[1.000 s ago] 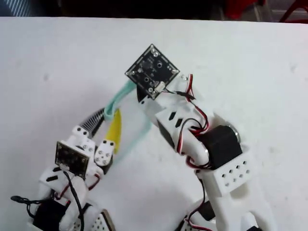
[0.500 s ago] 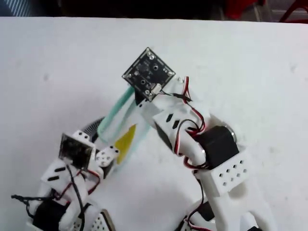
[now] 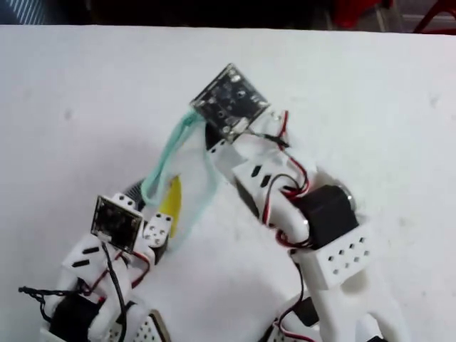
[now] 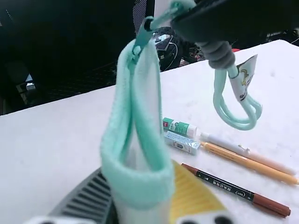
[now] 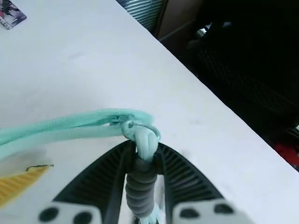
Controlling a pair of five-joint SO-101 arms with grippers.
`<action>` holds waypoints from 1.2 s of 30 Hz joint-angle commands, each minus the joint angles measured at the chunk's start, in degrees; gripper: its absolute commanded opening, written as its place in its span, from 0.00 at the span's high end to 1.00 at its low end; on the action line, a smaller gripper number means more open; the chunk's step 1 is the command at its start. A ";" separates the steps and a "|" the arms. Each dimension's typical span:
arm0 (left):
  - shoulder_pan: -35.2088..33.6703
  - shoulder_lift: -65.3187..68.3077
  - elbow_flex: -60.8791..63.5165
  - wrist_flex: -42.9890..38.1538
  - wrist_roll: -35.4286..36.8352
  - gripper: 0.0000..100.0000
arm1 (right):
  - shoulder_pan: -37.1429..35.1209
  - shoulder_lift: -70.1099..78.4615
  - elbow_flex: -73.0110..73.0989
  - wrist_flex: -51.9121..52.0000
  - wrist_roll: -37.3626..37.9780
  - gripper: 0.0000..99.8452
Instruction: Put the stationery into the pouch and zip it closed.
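1. Up above the table [image 3: 342, 85], holds the pouch [image 3: 184, 167] stretched between both grippers.
2. Pinches its zip cord [image 5: 142, 139] tight in the right gripper [image 5: 140, 156].
3. Grips its other end between the left gripper's [image 4: 138, 186] part-spread jaws.
4. Leaves pens [image 4: 247, 163] lying on the table nearby.

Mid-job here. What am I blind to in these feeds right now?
Inside of the pouch: left wrist view, its own fabric walls hide it.
How far the zip is closed: right wrist view, it runs off the picture's edge.
Far end of the orange pen: left wrist view, cut off by the edge.
Grip of the right end effector on the zip pull: high view, the wrist camera board covers it.
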 commanded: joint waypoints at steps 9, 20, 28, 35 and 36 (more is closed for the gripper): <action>-0.31 -0.04 -0.18 -1.58 -0.88 0.96 | 3.12 -1.71 -0.35 -1.10 -0.26 0.72; -0.84 -0.04 -0.09 -1.49 -0.88 0.96 | 9.45 -7.52 -0.53 7.78 3.60 0.73; -5.58 -0.04 0.00 -2.90 -0.79 0.96 | 22.90 8.13 2.46 8.66 4.31 0.81; -5.32 -0.04 0.53 -2.90 -0.79 0.96 | 25.19 23.34 2.55 8.48 8.97 0.81; -5.32 -0.04 1.05 -3.25 -0.79 0.95 | 25.71 25.27 2.46 8.31 9.58 0.81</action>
